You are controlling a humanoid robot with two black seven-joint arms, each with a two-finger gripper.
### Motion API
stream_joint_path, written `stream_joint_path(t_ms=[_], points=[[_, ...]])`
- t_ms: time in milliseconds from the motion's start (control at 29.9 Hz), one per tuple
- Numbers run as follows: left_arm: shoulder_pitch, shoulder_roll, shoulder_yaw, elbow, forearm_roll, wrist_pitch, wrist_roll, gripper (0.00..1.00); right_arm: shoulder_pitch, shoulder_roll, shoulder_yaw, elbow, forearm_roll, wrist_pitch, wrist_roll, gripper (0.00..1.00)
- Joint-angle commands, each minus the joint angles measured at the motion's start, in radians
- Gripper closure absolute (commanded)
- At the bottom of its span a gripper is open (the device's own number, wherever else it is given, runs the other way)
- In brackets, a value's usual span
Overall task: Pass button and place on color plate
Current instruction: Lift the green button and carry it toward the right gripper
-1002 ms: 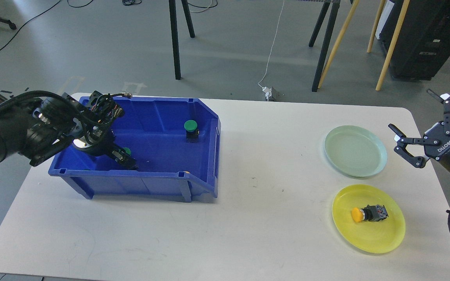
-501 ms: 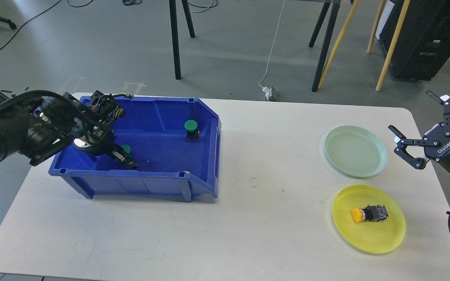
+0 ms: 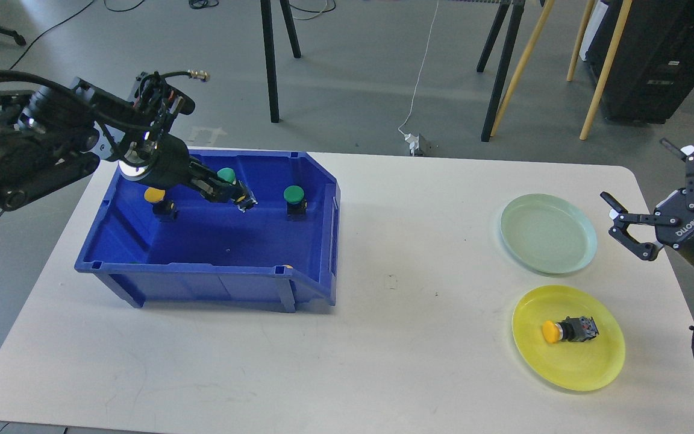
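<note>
My left gripper [image 3: 234, 194] is shut on a green button [image 3: 226, 176] and holds it up above the floor of the blue bin [image 3: 214, 283]. A second green button [image 3: 294, 199] stands in the bin at the right. A yellow button [image 3: 158, 199] stands in the bin at the left. My right gripper [image 3: 645, 208] is open and empty, beside the right edge of the pale green plate [image 3: 549, 232]. The yellow plate [image 3: 567, 337] holds a yellow button [image 3: 567, 331] lying on its side.
The white table [image 3: 383, 337] carries the bin at the left and both plates at the right. Stand legs and wooden poles rise on the floor behind the table. A white cable runs down to a plug by the far edge.
My left gripper has risen out of the bin's front left corner with the green button and moved right. A yellow button it was hiding now shows. The right arm has barely moved.
</note>
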Motion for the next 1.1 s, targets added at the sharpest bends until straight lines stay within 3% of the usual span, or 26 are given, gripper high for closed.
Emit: stream_joint_path(t_ms=[0,134,334,501,768,1069], points=[[0.040,0.010,-0.144,-0.038,-0.246,0.000,0.000,0.94,0.003,0.002,0.007,-0.011,-0.001,0.000,0.003,0.00],[0.146,-0.120,-0.309,-0.021,-0.555,0.000,0.000,0.93,0.019,0.002,0.013,-0.023,-0.001,0.000,0.003,0.00],[0.356,-0.399,-0.604,0.089,-0.618,0.000,0.000,0.93,0.046,-0.008,0.011,-0.034,-0.006,0.000,0.002,0.00],[0.395,-0.577,-0.629,0.185,-0.601,0.000,0.000,0.93,0.063,-0.009,-0.004,-0.042,-0.017,0.000,-0.006,0.00],[0.393,-0.620,-0.623,0.195,-0.600,0.000,0.000,0.93,0.156,-0.009,-0.024,-0.008,-0.179,0.000,-0.012,0.00],[0.390,-0.642,-0.617,0.191,-0.598,0.000,0.000,0.93,0.380,-0.035,-0.199,0.070,-0.192,0.000,-0.003,0.01]])
